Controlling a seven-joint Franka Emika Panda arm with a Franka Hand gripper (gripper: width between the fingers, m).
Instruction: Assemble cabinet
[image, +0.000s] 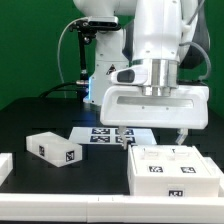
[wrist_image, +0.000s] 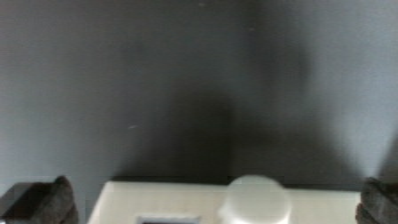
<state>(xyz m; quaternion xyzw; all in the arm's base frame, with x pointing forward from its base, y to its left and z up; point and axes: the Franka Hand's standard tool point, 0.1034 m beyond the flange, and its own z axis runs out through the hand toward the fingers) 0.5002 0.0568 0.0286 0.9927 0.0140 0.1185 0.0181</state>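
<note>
The big white cabinet body (image: 172, 168), a boxy piece with black-and-white tags on its top and front, stands at the exterior view's lower right. My gripper (image: 154, 137) hangs just above its back edge, open and empty, with fingers spread wide. In the wrist view the gripper (wrist_image: 210, 203) has its dark fingertips (wrist_image: 36, 200) at both picture edges. Between them lie the white cabinet top (wrist_image: 160, 198) and a rounded white knob (wrist_image: 258, 195). A smaller white tagged cabinet block (image: 54, 148) lies apart on the exterior view's left.
The marker board (image: 105, 134) lies flat on the black table between the block and the cabinet body. Another white piece (image: 4, 166) shows at the exterior view's left edge. The robot's base (image: 100, 70) and cables stand behind.
</note>
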